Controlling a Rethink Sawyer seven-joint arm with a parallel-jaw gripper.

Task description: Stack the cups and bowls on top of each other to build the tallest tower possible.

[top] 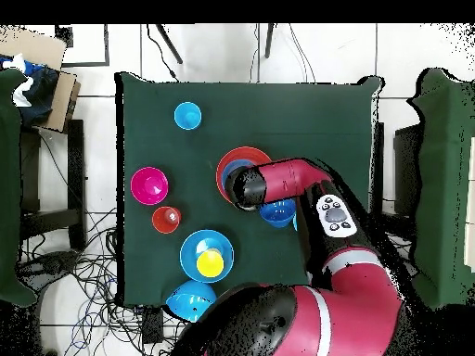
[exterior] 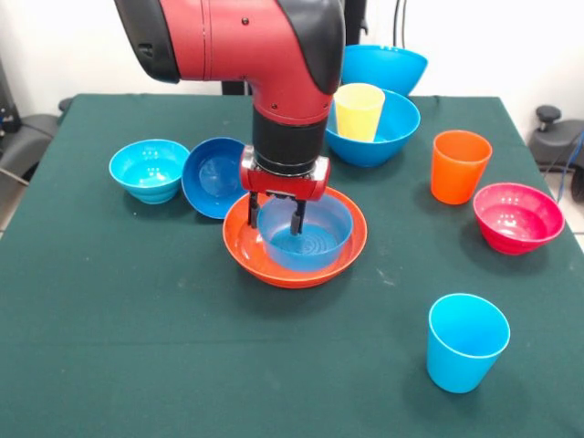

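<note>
My gripper (exterior: 275, 215) hangs open over the wide orange bowl (exterior: 239, 254), in the middle of the front view. A medium light blue bowl (exterior: 319, 242) sits inside that orange bowl. One finger is outside the blue bowl's left wall and the other (exterior: 297, 219) reaches inside it. A small dark blue bowl (exterior: 214, 176) leans tilted just left of the orange bowl. Beside it stands a cyan bowl (exterior: 149, 169). The yellow cup (exterior: 359, 111) stands in a large blue bowl (exterior: 392, 137). From overhead the arm hides the gripper, and part of the orange bowl (top: 243, 155) shows.
A second large blue bowl (exterior: 383, 66) sits at the far edge. On the right stand the orange cup (exterior: 459, 165) and the magenta bowl (exterior: 517, 216). The light blue cup (exterior: 466, 340) is at the near right. The green table (exterior: 182, 347) spreads below.
</note>
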